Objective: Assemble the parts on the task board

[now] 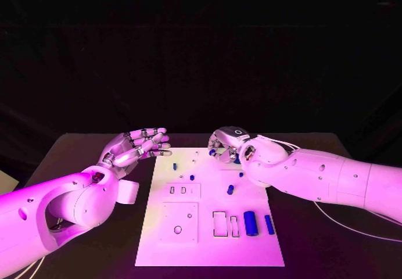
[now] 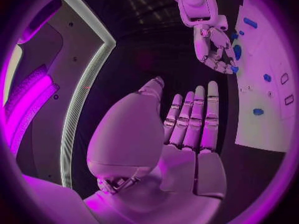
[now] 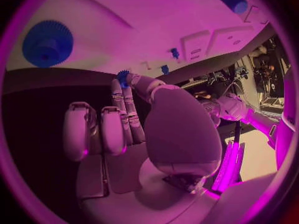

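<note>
Blue, a small gear (image 3: 122, 77) was pinched at the right hand's (image 1: 230, 145) fingertips above the far end of the white board (image 1: 163, 244). The left hand (image 1: 136, 146) was held open and empty beside it. Seating the gear was judged next, calling for careful lowering onto its peg.

Head camera: high, looking down the black table (image 1: 83, 151) onto the whole task board (image 1: 210, 244). Left wrist camera: close behind the left hand (image 2: 187, 129), facing across to the board's edge and the right hand (image 2: 215, 47). Right wrist camera: close behind its palm, facing the board's far end; all three share the board.
</note>
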### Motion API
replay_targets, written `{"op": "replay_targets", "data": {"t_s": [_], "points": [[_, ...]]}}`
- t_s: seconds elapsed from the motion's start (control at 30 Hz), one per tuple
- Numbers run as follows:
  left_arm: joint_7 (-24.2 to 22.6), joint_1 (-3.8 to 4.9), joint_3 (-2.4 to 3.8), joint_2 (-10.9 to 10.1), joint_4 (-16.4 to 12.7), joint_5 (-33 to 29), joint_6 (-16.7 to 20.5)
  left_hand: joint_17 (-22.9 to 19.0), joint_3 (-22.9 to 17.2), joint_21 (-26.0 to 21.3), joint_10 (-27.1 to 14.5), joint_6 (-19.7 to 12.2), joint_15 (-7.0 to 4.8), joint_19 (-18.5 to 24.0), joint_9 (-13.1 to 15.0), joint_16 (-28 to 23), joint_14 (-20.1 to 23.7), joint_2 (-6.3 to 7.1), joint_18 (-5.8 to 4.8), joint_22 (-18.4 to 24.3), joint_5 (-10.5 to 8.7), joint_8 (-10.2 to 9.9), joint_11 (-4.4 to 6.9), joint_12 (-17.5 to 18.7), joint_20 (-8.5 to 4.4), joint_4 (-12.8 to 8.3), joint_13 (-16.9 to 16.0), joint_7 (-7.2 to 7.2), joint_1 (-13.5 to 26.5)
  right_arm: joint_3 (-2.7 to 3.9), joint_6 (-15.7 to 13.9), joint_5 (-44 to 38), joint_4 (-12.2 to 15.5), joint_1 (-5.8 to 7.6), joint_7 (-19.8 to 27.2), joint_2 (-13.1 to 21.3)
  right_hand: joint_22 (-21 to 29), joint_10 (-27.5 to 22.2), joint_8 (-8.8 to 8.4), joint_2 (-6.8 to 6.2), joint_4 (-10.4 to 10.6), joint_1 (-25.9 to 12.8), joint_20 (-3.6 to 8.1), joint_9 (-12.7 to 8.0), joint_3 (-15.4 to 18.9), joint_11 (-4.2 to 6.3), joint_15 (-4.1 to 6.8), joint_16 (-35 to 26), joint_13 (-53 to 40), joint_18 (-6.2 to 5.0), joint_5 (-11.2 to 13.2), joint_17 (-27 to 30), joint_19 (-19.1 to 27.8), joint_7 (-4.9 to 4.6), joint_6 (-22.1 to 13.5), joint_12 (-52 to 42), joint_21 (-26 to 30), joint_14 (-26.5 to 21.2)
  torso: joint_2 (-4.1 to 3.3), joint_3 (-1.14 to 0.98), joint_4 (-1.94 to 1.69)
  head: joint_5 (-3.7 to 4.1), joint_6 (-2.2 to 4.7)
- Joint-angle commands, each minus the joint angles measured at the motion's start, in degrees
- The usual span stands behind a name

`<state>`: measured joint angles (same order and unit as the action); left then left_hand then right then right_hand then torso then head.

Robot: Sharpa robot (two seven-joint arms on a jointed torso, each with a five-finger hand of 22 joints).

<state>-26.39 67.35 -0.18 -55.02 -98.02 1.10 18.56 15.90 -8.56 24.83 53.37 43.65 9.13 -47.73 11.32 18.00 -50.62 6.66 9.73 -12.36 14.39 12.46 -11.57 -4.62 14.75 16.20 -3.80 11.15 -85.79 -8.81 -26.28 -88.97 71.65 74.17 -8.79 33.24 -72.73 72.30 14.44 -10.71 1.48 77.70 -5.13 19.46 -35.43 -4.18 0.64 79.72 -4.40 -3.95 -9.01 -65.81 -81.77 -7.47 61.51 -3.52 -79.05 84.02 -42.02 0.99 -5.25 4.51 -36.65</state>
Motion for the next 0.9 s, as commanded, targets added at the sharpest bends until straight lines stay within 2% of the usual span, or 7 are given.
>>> {"op": "replay_targets", "data": {"t_s": [0.03, 0.2, 0.37, 0.57, 0.67, 0.87, 0.9], "points": [[-0.4, 0.08, 0.06, 0.2, -0.1, -0.1, -0.9, 0.2, 0.0, 0.4, 0.4, 0.3, 0.02, 0.3, -0.1, 0.2, 0.7, 0.01, 0.46, -0.1, -0.21, 0.3, -0.07, 0.3, -0.09, -0.3, 0.0, 3.25, -0.7, 0.08, -4.1, -0.3, -1.6, 0.11, 0.1, -1.5, 0.2, 0.2, 0.18, 0.14, -0.5, 0.9, -0.02, 0.1, -0.5, 0.26, 0.0, 0.2, -0.1, 0.26, -0.3, 0.2, 0.0, -0.3, -0.3, 0.0, 0.1, 1.8, -0.03, 0.12, -0.22, 0.28, 0.11], [-0.4, 0.08, 0.06, 0.4, -0.1, -0.1, -0.9, 0.2, 0.0, 0.4, 0.4, 0.3, 0.05, 0.4, -0.1, 0.3, 0.8, 0.04, 0.44, -0.2, -0.21, 0.3, -0.11, 0.4, -0.08, -0.3, 0.0, 3.31, -0.8, 0.11, -4.7, 0.4, -3.9, 0.0, 0.6, -3.8, 0.1, 0.2, 0.16, -0.04, -0.6, 0.8, -0.04, 0.2, -0.6, 0.19, -0.07, 0.2, 0.0, 0.27, -0.3, 0.1, 0.0, -0.38, -0.4, 0.0, 0.0, 1.8, -0.14, 0.02, -0.22, -0.07, -0.01], [-0.3, 0.09, 0.07, 0.7, -0.1, -0.1, -0.9, 0.2, 0.0, 0.4, 0.4, 0.3, 0.06, 0.4, -0.1, 0.3, 0.8, 0.05, 0.43, -0.2, -0.21, 0.3, -0.13, 0.4, -0.07, -0.3, 0.0, 3.33, -0.8, 0.12, -5.1, 0.5, -5.8, -0.36, 1.0, -5.8, 0.0, 0.1, 0.15, -0.06, -0.6, 0.8, -0.06, 0.2, -0.7, 0.18, -0.07, 0.2, 0.0, 0.29, -0.3, 0.1, 0.0, -0.41, -0.4, 0.0, 0.0, 1.8, -0.13, 0.09, -0.22, -0.63, -0.34], [-0.2, 0.13, 0.07, 1.0, 0.0, -0.1, -1.0, 0.3, -0.1, 0.5, 0.3, 0.3, 0.1, 0.6, -0.1, 0.3, 0.9, 0.07, 0.38, -0.2, -0.2, 0.3, -0.18, 0.4, -0.04, -0.3, 0.0, 3.39, -0.8, 0.11, -4.6, 0.4, -7.6, -1.01, 1.2, -7.6, 0.1, 0.1, 0.14, -0.06, -0.7, 0.7, -0.07, 0.2, -0.7, 0.16, -0.08, 0.2, 0.0, 0.28, -0.4, 0.1, 0.0, -0.43, -0.5, 0.0, 0.0, 1.8, -0.16, 0.13, -0.44, -0.93, -0.59], [-0.2, 0.16, 0.07, 1.2, 0.0, 0.0, -1.0, 0.4, -0.1, 0.5, 0.3, 0.3, 0.13, 0.8, -0.1, 0.3, 1.0, 0.08, 0.35, -0.2, -0.2, 0.3, -0.21, 0.5, -0.03, -0.3, 0.1, 3.44, -0.8, 0.09, -3.8, 0.2, -8.4, -1.31, 1.0, -8.2, 0.2, 0.1, 0.12, -0.08, -0.7, 0.7, -0.1, 0.2, -0.8, 0.14, -0.1, 0.2, 0.0, 0.25, -0.4, 0.2, 0.1, -0.46, -0.5, 0.0, 0.1, 1.7, -0.17, 0.27, -0.7, -0.75, -0.78], [-0.2, 0.58, 0.1, 1.0, -0.4, 0.0, -0.9, 0.4, -0.1, 0.5, 0.3, 0.3, 0.17, 1.0, -0.2, 0.4, 1.1, 0.1, 0.32, -0.3, -0.2, 0.3, -0.25, 0.5, -0.01, -0.3, 0.1, 3.5, -0.8, 0.07, -2.5, 0.0, -9.0, -1.71, 0.7, -8.6, 0.3, 0.0, 0.11, -0.09, -0.8, 0.7, -0.1, 0.3, -0.9, 0.12, -0.11, 0.2, 0.0, 0.24, -0.4, 0.2, 0.1, -0.48, -0.5, 0.0, 0.1, 1.7, -0.45, 0.27, -0.37, -1.0, -0.54], [-0.2, 0.67, 0.1, 0.9, -0.4, 0.0, -0.9, 0.4, -0.1, 0.5, 0.3, 0.3, 0.17, 1.0, -0.2, 0.4, 1.1, 0.1, 0.32, -0.3, -0.2, 0.3, -0.25, 0.5, -0.01, -0.3, 0.1, 3.5, -0.8, 0.06, -2.4, -0.1, -9.0, -1.74, 0.7, -8.7, 0.2, 0.0, 0.1, -0.12, -0.8, 0.6, -0.12, 0.3, -0.9, 0.1, -0.13, 0.2, 0.1, 0.26, -0.5, 0.2, 0.1, -0.51, -0.6, 0.0, 0.1, 1.7, -0.46, 0.27, -0.35, -1.07, -0.71]]}}
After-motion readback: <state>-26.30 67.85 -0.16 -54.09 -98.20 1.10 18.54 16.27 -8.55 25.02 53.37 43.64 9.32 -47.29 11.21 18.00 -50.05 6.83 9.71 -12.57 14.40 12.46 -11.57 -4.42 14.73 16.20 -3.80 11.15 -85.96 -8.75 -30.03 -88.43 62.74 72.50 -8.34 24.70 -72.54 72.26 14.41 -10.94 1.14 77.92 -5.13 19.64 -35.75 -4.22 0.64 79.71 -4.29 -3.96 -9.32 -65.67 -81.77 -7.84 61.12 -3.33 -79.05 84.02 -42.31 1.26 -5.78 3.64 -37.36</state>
